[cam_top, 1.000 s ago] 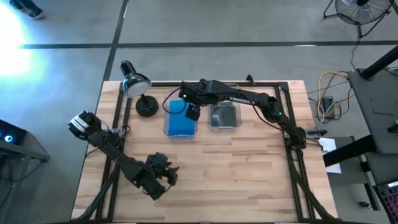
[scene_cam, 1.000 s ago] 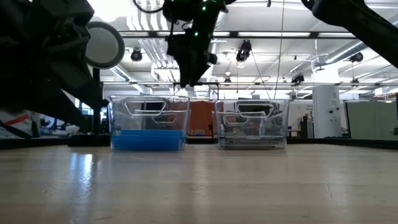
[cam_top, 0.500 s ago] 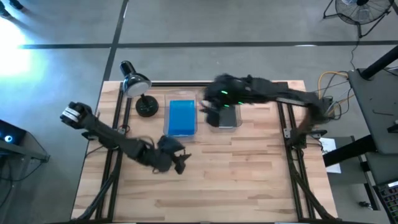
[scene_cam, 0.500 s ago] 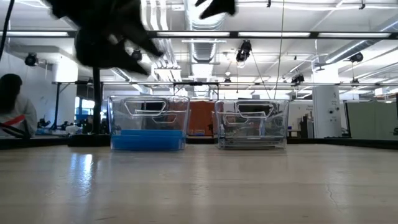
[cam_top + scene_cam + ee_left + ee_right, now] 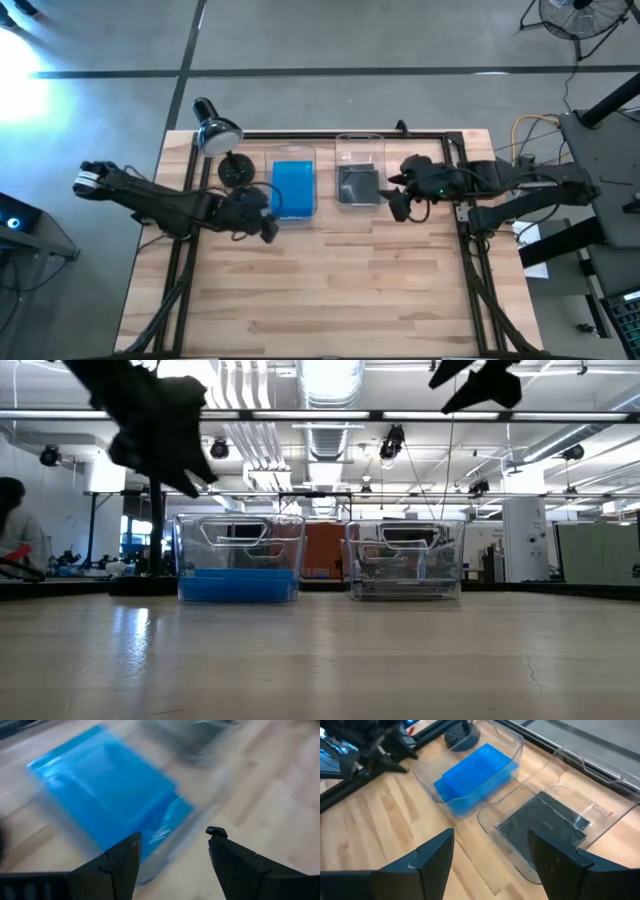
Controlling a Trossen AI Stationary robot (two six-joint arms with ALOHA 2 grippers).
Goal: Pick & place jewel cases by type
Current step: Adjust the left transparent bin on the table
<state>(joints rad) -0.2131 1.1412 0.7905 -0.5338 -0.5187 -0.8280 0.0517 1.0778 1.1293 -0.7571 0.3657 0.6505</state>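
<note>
Bright blue jewel cases (image 5: 292, 187) lie flat in the left clear bin (image 5: 476, 770); dark grey glossy cases (image 5: 357, 184) lie flat in the right clear bin (image 5: 547, 826). My left gripper (image 5: 268, 226) hangs open just left of the blue bin's near corner, and the blue cases (image 5: 107, 795) fill its wrist view. My right gripper (image 5: 397, 205) hangs open just right of the grey bin, holding nothing. In the low view both grippers are high above the table, left (image 5: 165, 455) and right (image 5: 478, 382).
A black desk lamp (image 5: 222, 140) stands at the far left corner, close behind my left gripper. A dark metal frame (image 5: 455, 150) edges the table. The wooden table top (image 5: 350, 290) shows bare planks across its near half. A person (image 5: 14, 525) sits beyond the table.
My right gripper has drawn back from over the blue bin, past the grey bin, toward the table's right edge. My left gripper has swung from the near left of the table toward the far edge, up beside the blue bin. The bins have stayed put.
</note>
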